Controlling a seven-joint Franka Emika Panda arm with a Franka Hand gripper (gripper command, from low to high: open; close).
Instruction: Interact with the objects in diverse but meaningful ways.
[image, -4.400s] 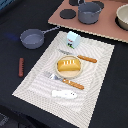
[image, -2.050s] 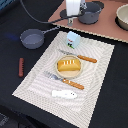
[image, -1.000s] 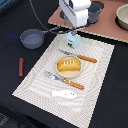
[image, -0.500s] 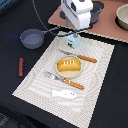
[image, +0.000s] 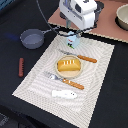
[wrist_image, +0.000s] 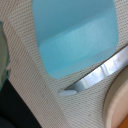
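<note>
A woven placemat (image: 95, 75) is laid on a black tabletop (image: 20, 100); a tan board (image: 107, 27) is seen beyond.

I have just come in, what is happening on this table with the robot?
The robot arm is low over the pale blue carton at the far edge of the striped placemat. The gripper sits right above the carton, and it is wide open. In the wrist view the carton is at the upper middle of the picture, beside a knife blade. The bread loaf lies on its plate; the grey saucepan and the sausage lie off the mat.
</note>
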